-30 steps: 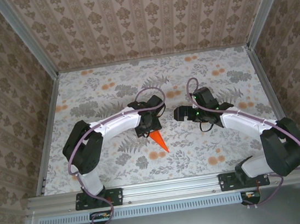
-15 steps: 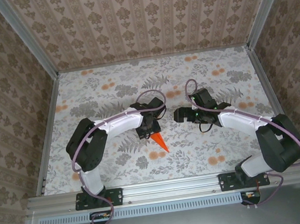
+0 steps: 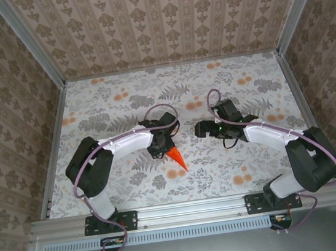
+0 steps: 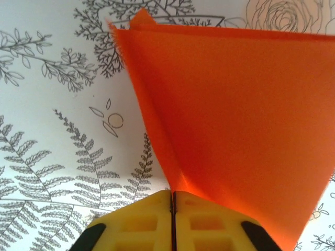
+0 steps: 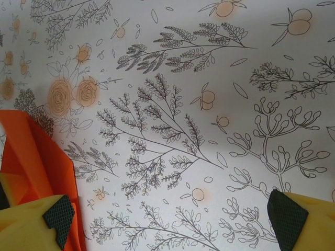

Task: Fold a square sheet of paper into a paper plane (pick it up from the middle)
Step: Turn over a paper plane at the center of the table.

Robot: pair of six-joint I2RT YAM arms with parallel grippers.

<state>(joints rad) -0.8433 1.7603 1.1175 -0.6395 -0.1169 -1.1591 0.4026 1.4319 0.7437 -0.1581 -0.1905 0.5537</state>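
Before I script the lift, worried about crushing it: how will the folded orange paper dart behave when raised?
Probably very light: the folded orange paper dart is thin sheet, pinched in the shut left end effector. Its wide free end may flop, though visible creases should stiffen it.

There is one orange paper plane (image 3: 177, 159) and one flower-printed table (image 3: 109, 102). Two arms are counted, the left arm (image 3: 124, 142) and right arm (image 3: 271, 135), with two grippers, left gripper (image 3: 163, 150) and right gripper (image 3: 199, 128). Purple cables (image 3: 159, 106) seem to number two.
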